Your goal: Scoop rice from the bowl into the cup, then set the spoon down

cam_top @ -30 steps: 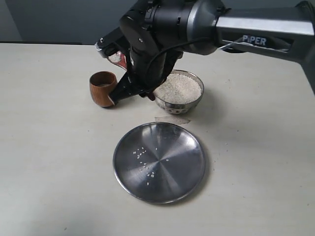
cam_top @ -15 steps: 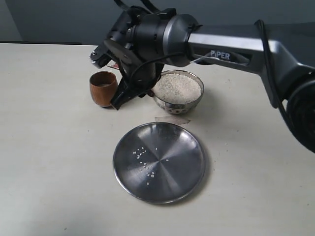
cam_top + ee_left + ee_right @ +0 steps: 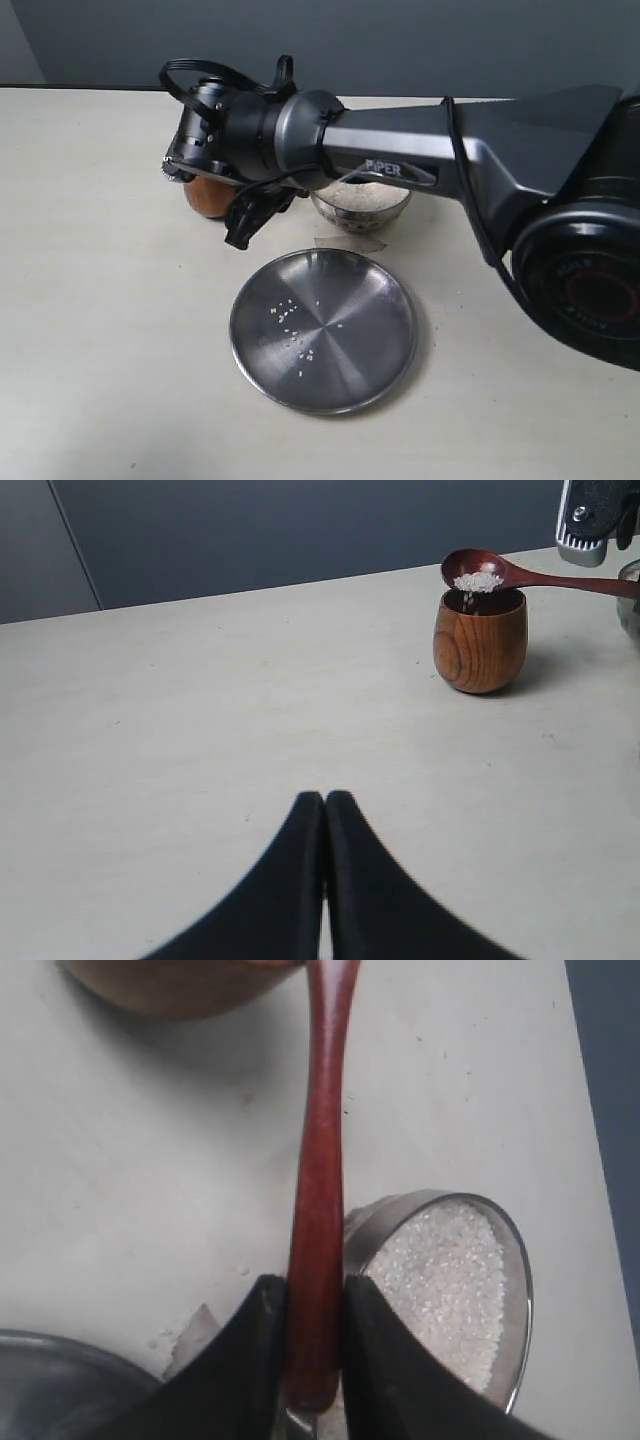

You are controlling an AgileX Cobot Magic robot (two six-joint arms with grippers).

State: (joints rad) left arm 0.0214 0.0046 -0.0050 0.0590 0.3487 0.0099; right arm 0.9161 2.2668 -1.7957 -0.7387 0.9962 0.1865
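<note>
The brown wooden cup (image 3: 480,645) stands on the table, and the spoon (image 3: 520,575) hovers with its oval bowl tilted over the cup's rim. Rice (image 3: 477,581) lies in the spoon and a thin stream falls into the cup. My right gripper (image 3: 313,1295) is shut on the spoon's handle (image 3: 320,1160) near its end. The steel bowl (image 3: 525,1290), heaped with rice (image 3: 440,1280), sits right beside that grip. In the exterior view the right arm's wrist covers most of the cup (image 3: 205,197) and part of the bowl (image 3: 362,205). My left gripper (image 3: 325,800) is shut and empty, well short of the cup.
A wide flat steel plate (image 3: 322,330) with several loose grains lies in front of the bowl and cup. The right arm (image 3: 450,150) stretches across the table from the right. A small patch of tape or film (image 3: 350,243) lies between bowl and plate.
The right arm has rolled its wrist, tipping the spoon over the cup. The wrist now hides most of the cup.
</note>
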